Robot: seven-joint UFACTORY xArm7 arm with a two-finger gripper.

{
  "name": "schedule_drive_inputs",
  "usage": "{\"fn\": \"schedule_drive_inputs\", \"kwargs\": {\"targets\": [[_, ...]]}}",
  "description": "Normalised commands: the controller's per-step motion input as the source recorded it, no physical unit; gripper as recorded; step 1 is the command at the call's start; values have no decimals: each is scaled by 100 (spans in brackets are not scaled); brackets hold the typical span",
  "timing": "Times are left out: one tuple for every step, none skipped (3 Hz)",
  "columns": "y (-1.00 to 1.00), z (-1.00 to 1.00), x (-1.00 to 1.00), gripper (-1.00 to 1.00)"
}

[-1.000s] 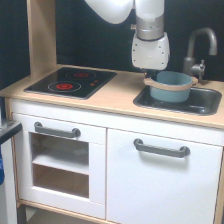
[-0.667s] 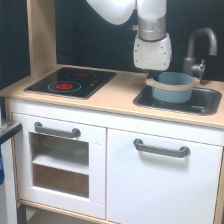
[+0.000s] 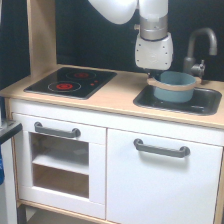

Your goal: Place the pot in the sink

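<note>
In the exterior view, our only camera, we have the pot (image 3: 174,86) sitting over the sink (image 3: 210,104), toward the basin's side on the exterior view's left. Its lower body dips below the countertop (image 3: 120,95) line, so we judge it is inside the basin, though we cannot tell whether its base is touching the bottom or hanging just above it.

The gripper (image 3: 152,73) comes straight down from the single arm and ends right at the pot's rim on the exterior view's left. The wrist housing covers the fingers, so we cannot tell whether the jaws are clamped on the rim, merely touching it, or apart. That is the relation everything turns on: the pot lies just below the tool and toward the exterior view's right, rim level, with one side handle poking out toward the tap (image 3: 201,46). If the grip is on, we think the call is a release and a straight lift clear of that rim.

Now the count: one arm, one pot, one sink, one tap, one hob (image 3: 70,82) well apart on the exterior view's left, and two grey door handles below.
</note>
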Motion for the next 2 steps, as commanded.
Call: {"fn": "schedule_drive_inputs", "kwargs": {"targets": [[4, -33, 2, 11], [0, -27, -1, 46]]}}
